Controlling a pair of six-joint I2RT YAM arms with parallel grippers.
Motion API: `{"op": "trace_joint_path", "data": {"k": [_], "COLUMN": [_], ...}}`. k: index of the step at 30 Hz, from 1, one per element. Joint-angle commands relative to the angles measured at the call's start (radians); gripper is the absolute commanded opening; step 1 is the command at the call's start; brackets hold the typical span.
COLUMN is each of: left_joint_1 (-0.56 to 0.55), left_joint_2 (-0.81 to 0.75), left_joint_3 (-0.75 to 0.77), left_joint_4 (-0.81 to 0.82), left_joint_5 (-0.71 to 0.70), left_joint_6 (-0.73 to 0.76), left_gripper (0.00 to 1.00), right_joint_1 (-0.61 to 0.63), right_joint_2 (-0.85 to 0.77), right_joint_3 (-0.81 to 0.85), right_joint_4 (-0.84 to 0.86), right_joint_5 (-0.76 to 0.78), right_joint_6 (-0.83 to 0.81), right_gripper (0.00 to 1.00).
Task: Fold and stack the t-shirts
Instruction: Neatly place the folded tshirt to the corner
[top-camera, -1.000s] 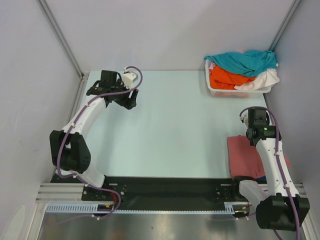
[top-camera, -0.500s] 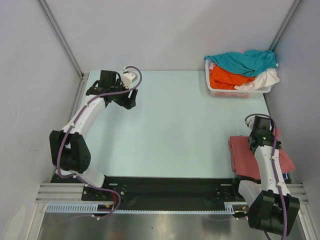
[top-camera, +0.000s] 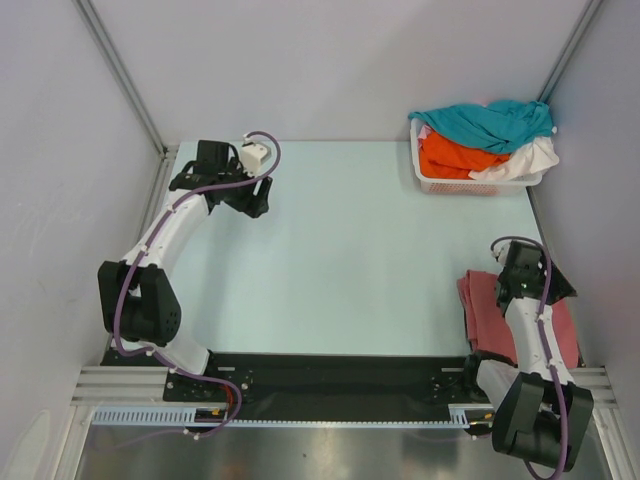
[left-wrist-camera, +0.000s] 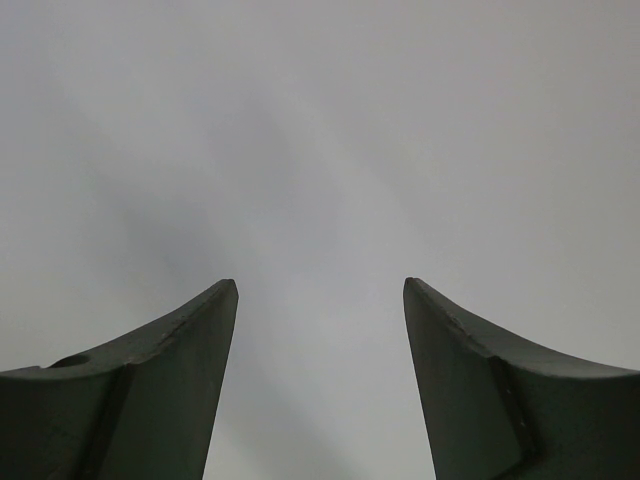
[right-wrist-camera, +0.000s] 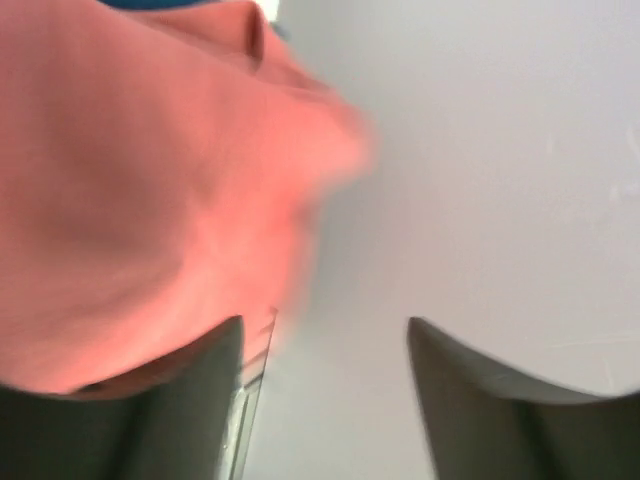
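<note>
The salmon-red t-shirt (top-camera: 486, 306) is lying at the near right edge of the desk (top-camera: 350, 250). The right gripper (right-wrist-camera: 325, 325) is hovering just above it, fingers spread and pinching nothing, with cloth bulging against one finger. The left gripper (left-wrist-camera: 320, 285) is hanging open at the far left, well apart. A teal t-shirt (top-camera: 490, 120), an orange t-shirt (top-camera: 455, 156) and a white t-shirt (top-camera: 530, 160) are sitting heaped in the basket (top-camera: 445, 185) at the far right corner.
</note>
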Motion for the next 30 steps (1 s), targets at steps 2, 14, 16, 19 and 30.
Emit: {"op": "trace_joint_path", "data": {"k": [2,14,16,19,30], "left_joint_1": [0.017,0.024,0.026,0.029,0.032], "left_joint_2": [-0.013,-0.034,-0.057,-0.106,-0.494], "left_joint_3": [0.037,0.045,0.042,0.024,-0.283], "left_joint_4": [0.016,-0.025,-0.063,-0.125,-0.15], "left_joint_5": [0.006,-0.023,-0.034,-0.043,-0.101], "left_joint_6": [0.021,0.048,0.064,0.088,0.076], "left_gripper": [0.73,0.73,0.73,0.74,1.0], "right_joint_1": [-0.028,-0.01,-0.001,0.025,0.177], "right_joint_2": [-0.036,0.067,0.068,0.036,-0.166], "right_joint_3": [0.014,0.65,0.692,0.689,0.407], "right_joint_4": [0.094,-0.247,-0.268,-0.271,-0.173], "right_joint_5": [0.062,-0.421,-0.551,-0.727,-0.907], "right_joint_6": [-0.036,0.723,0.856,0.948,1.136], "right_gripper": [0.84,0.97,1.0,1.0,1.0]}}
